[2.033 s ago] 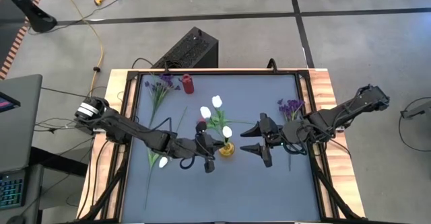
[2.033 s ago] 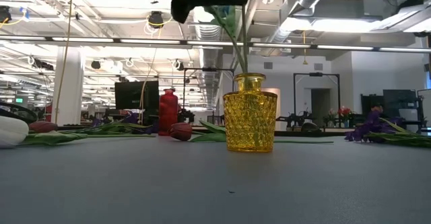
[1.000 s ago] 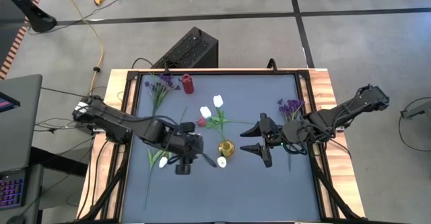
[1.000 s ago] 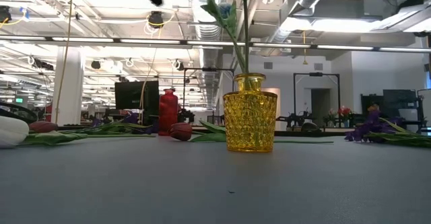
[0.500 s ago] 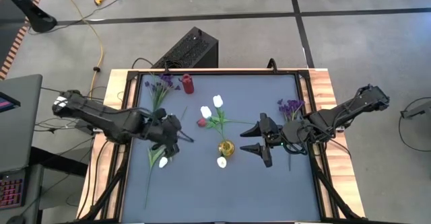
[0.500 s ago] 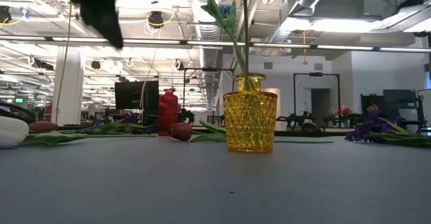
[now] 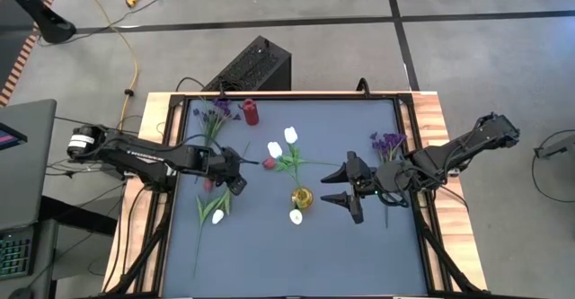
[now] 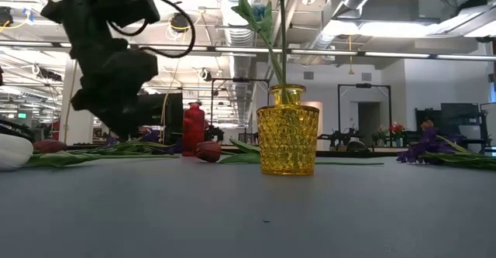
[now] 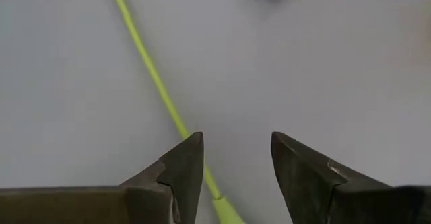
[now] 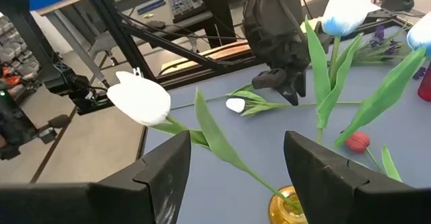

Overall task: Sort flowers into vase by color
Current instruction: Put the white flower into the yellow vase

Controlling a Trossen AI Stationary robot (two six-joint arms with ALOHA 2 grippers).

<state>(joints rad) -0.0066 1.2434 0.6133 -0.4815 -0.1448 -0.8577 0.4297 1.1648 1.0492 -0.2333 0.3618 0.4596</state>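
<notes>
A yellow glass vase [image 7: 302, 197] [image 8: 287, 138] stands mid-table and holds three white tulips. One of them [image 7: 296, 216] leans toward the near edge. My left gripper [image 7: 237, 182] [image 9: 236, 140] hangs open low over the table, left of the vase, with nothing between its fingers. A thin green stem [image 9: 155, 76] lies on the table below it, beside one finger. A dark red tulip head [image 7: 267, 162] lies just beyond. Another white tulip [image 7: 216, 216] lies at the near left. My right gripper [image 7: 331, 187] [image 10: 236, 143] stands open to the right of the vase.
A red vase [image 7: 251, 112] stands at the far left, with a purple sprig [image 7: 216, 113] lying beside it. Another purple sprig [image 7: 388, 143] lies at the right, under my right arm. The nearest strip of the table [image 7: 296, 263] is mostly bare.
My left gripper has gone from beside the vase toward the table's left and far side and has come down close to the table top. The white tulip leaning out of the vase toward the near edge has moved from where it was.
</notes>
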